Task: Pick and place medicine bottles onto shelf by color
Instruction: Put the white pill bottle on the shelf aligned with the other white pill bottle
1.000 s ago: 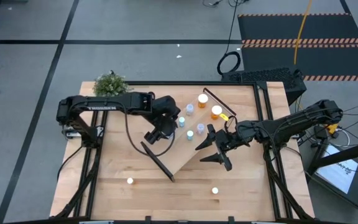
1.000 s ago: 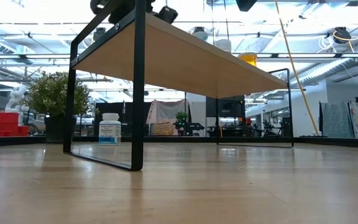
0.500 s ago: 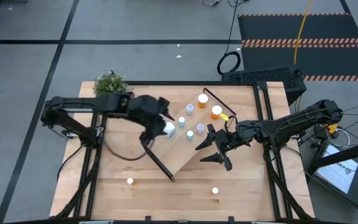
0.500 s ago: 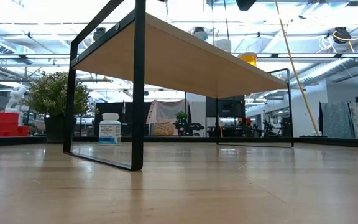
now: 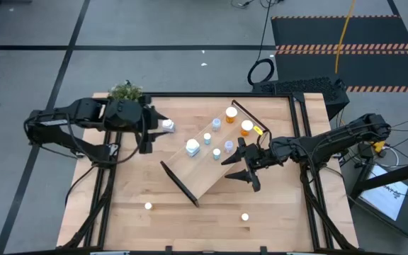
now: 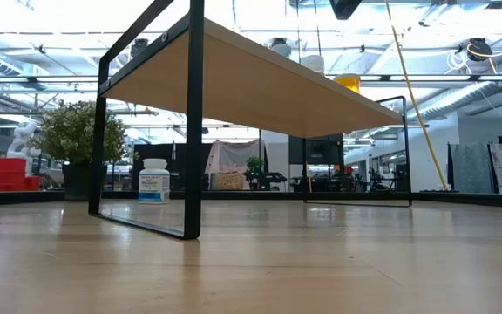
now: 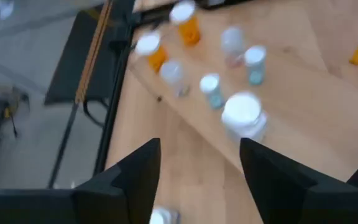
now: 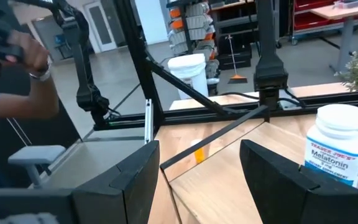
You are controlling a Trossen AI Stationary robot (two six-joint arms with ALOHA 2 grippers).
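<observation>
Shelf (image 5: 205, 157) stood askew at mid-worktop (image 5: 190, 219), carrying a large white bottle (image 5: 192, 147), pale blue ones (image 5: 216, 125) and two orange ones (image 5: 246, 127), orange grouped at its far end, presumably by colour. Left hand (image 5: 163, 126) hung off the shelf's left side, near the plant (image 5: 125, 92), fingers apart, holding nothing. Right hand (image 5: 238, 167) waited at the shelf's right edge, open, empty. Two bottles (image 5: 148, 206) sat unsorted on the worktop, near side of the shelf.
</observation>
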